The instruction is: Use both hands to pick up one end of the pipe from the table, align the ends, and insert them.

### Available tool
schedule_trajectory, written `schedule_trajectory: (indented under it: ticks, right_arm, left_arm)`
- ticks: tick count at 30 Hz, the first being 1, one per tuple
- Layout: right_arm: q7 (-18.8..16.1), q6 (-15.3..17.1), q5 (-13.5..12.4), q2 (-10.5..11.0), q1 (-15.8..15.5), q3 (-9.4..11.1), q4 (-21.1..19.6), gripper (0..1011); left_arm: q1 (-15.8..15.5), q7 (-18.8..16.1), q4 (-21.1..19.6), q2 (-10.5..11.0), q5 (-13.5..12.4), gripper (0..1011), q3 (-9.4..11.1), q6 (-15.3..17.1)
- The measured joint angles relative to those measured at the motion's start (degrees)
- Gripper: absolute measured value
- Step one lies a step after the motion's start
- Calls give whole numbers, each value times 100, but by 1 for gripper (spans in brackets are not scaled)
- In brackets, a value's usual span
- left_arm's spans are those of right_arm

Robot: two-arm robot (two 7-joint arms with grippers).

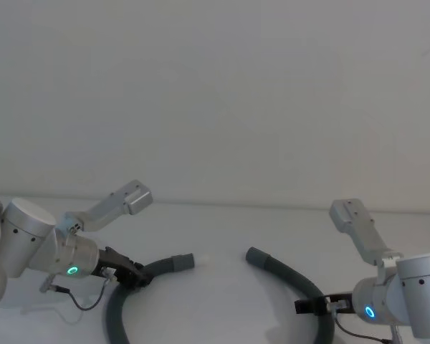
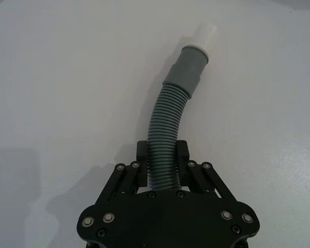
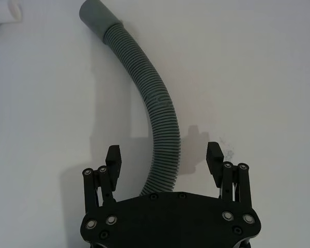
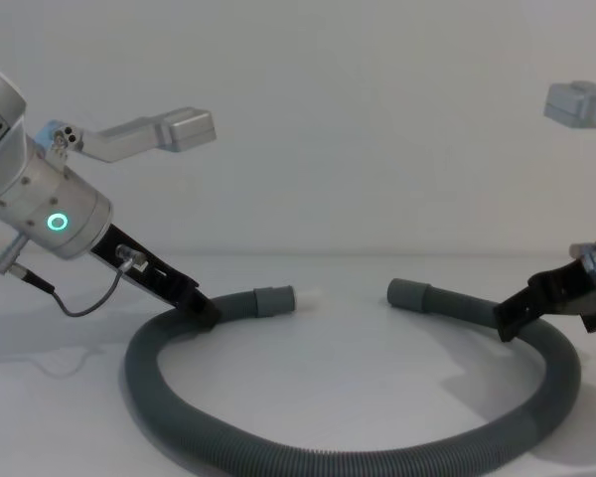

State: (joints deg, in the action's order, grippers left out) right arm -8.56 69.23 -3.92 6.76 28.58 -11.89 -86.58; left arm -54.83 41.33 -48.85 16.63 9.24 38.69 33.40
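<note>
On table (image 2: 67, 77), ribbed pipe (image 2: 165, 129) (looped), smooth ends (image 2: 188, 67)

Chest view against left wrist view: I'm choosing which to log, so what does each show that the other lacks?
Chest alone: the full loop of the pipe, the plain cuff and the right gripper near that cuff. Left wrist alone: both fingers pressed against the corrugations. Shared: the left gripper, the white-tipped cuff, the table.

pipe (image 2: 163, 134) looked matt, ribbed grey plastic | tipped cuff (image 2: 190, 64) and plain cuff (image 3: 95, 15) were smooth, matt | table (image 2: 57, 103) was smooth white | my left gripper (image 2: 163, 151) and right gripper (image 3: 163, 151) were matt black, with shiny metal screws | my left wrist (image 4: 40, 204) was satin silver
</note>
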Motion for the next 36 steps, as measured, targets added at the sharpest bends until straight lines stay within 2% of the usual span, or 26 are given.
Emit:
schedule_trajectory:
  ticks: [5, 10, 21, 24, 26, 28, 30, 33, 34, 36]
  right_arm:
    - [18, 0, 10, -38, 21, 33, 24, 1003]
    - [26, 0, 19, -66, 40, 57, 42, 891]
    - [40, 2, 26, -96, 58, 82, 60, 566]
    - [42, 4, 28, -102, 61, 88, 62, 441]
    - [44, 4, 29, -105, 62, 91, 63, 404]
    - [46, 4, 30, -107, 63, 93, 65, 311]
    - [47, 5, 31, -108, 63, 94, 66, 272]
    - [50, 5, 32, -109, 65, 96, 68, 155]
    - [50, 5, 33, -110, 65, 96, 68, 155]
    - [50, 5, 33, -111, 66, 98, 69, 75]
  left_arm:
    - [0, 0, 0, 0, 0, 290, 0, 0]
    - [0, 0, 0, 0, 0, 290, 0, 0]
    - [0, 0, 0, 0, 0, 290, 0, 0]
    - [0, 0, 0, 0, 0, 290, 0, 0]
    - [0, 0, 0, 0, 0, 290, 0, 0]
    - [0, 0, 0, 0, 0, 290, 0, 0]
    - [0, 0, 0, -1, 0, 290, 0, 0]
    - [0, 0, 0, 0, 0, 290, 0, 0]
    - [0, 0, 0, 0, 0, 290, 0, 0]
    - [0, 0, 0, 0, 0, 290, 0, 0]
